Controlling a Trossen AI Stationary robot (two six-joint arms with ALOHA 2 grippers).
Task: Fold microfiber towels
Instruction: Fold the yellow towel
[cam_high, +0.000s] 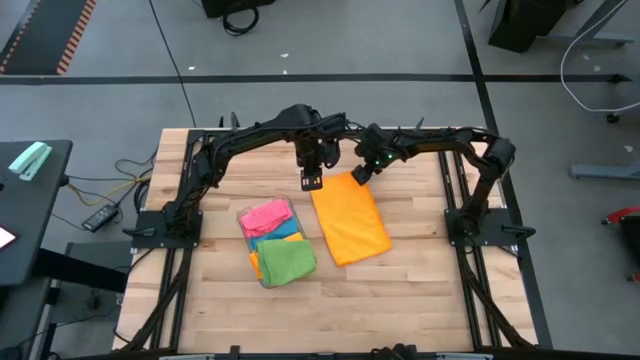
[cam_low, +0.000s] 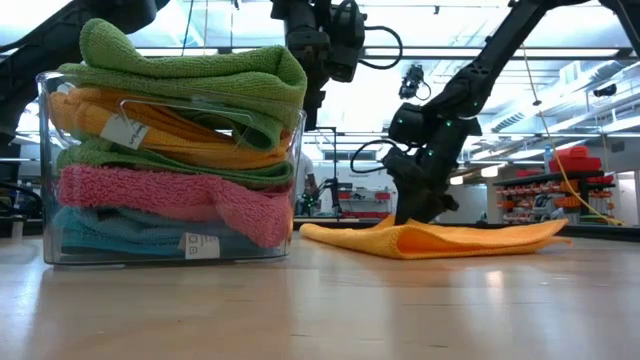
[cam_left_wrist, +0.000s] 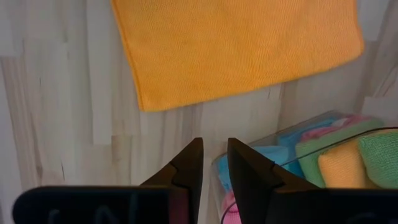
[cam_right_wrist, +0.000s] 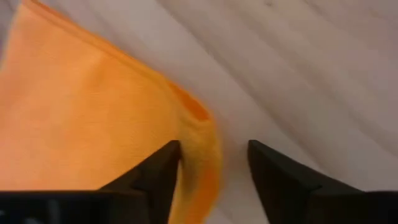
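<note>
An orange microfiber towel (cam_high: 350, 228) lies flat on the wooden table; in the low view the towel (cam_low: 430, 238) shows two layers. My right gripper (cam_right_wrist: 212, 146) is open, low at its far right corner (cam_right_wrist: 196, 112), with a finger on either side of that corner. My left gripper (cam_left_wrist: 213, 143) hangs above the table by the towel's far left corner (cam_left_wrist: 146, 102), slightly open with nothing between its fingers. Folded green, orange, pink and blue towels (cam_low: 180, 130) are stacked in a clear tray (cam_high: 262, 212). My right gripper comes at the orange towel's far right corner (cam_right_wrist: 205, 155) slanting down from the far side. One finger (cam_right_wrist: 163, 171) stands right against the towel's edge, but I cannot tell whether it touches. The towel lies on the table.
The clear tray (cam_low: 292, 200) of folded towels stands just left of the orange towel, close below my left gripper (cam_high: 311, 183). Bare wood lies near and right of the towel (cam_high: 420, 290). The arms' dark frames run along the table's left and right sides.
</note>
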